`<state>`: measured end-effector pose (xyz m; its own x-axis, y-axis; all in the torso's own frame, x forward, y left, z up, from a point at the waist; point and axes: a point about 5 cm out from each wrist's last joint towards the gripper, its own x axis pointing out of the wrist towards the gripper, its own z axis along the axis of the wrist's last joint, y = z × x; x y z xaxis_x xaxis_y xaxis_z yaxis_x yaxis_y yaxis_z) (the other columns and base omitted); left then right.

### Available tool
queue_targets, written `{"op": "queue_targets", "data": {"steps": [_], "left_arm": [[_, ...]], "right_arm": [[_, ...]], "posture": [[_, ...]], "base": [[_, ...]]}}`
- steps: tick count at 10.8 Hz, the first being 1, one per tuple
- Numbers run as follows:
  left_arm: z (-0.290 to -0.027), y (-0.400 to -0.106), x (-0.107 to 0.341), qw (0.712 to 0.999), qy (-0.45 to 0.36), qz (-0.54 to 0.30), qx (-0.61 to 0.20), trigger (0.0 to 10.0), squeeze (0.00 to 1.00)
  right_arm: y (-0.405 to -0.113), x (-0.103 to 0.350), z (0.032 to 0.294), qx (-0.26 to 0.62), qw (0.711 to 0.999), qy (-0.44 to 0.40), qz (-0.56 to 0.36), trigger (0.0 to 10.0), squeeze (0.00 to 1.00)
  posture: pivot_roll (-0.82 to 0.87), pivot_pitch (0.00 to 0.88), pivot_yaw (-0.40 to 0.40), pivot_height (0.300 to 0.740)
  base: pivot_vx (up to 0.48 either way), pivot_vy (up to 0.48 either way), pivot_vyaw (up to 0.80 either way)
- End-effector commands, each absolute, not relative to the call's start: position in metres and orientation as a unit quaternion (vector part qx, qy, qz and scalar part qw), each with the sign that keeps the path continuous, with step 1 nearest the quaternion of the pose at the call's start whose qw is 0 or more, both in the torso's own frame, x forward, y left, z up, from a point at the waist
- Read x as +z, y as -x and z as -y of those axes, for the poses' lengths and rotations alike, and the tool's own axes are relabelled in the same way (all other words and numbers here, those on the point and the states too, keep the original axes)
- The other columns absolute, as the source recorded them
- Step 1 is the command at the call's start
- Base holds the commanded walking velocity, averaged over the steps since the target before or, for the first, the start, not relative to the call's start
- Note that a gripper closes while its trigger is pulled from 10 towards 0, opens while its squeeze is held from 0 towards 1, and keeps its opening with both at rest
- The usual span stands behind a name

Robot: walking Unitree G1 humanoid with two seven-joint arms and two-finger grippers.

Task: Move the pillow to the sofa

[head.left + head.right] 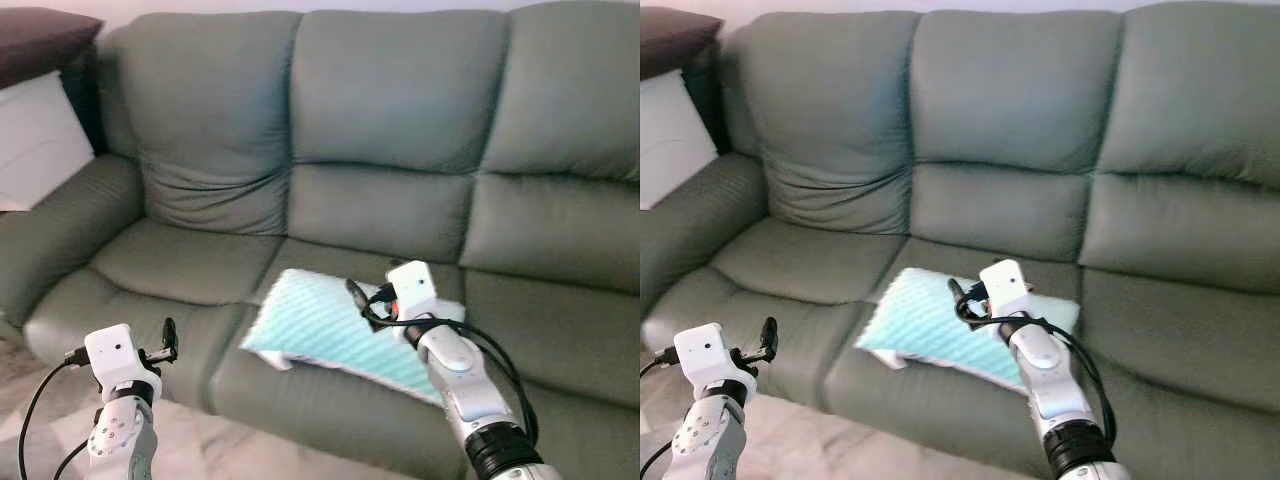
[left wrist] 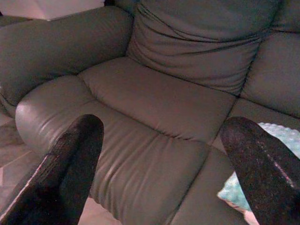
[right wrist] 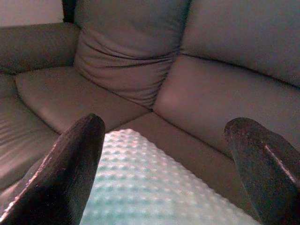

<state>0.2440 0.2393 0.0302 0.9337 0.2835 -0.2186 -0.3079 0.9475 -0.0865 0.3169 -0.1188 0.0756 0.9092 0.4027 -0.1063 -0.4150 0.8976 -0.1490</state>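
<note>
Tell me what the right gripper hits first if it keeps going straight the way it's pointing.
Most likely the pillow. The right gripper hovers over it with open jaws, aimed forward and down across the middle seat. If it passes just above the pillow, the sofa backrest comes next; depth is hard to judge.
</note>
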Motion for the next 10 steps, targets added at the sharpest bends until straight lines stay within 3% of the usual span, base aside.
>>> {"op": "queue_targets", "data": {"steps": [1, 9, 10], "left_arm": [[-0.2413, -0.2465, 0.0339, 0.982, 0.056, -0.101, 0.147, 10.0, 0.0], [-0.2388, -0.245, 0.0341, 0.983, 0.032, -0.118, 0.139, 10.0, 0.0], [-0.2394, -0.2444, 0.0367, 0.985, 0.02, -0.107, 0.137, 10.0, 0.0]], "right_arm": [[-0.3181, 0.0773, 0.1215, 0.206, 0.975, 0.083, -0.033, 10.0, 0.0], [-0.3193, 0.0758, 0.123, 0.197, 0.977, 0.078, -0.036, 10.0, 0.0], [-0.319, 0.0751, 0.1225, 0.197, 0.977, 0.077, -0.037, 10.0, 0.0]], "posture": [[-0.23, 0.055, 0.116, 0.74], [-0.22, 0.062, 0.127, 0.74], [-0.21, 0.065, 0.127, 0.74]], "base": [[0.0, 0.472, 0.0], [0.0, 0.474, 0.0], [0.0, 0.0, 0.0]]}}
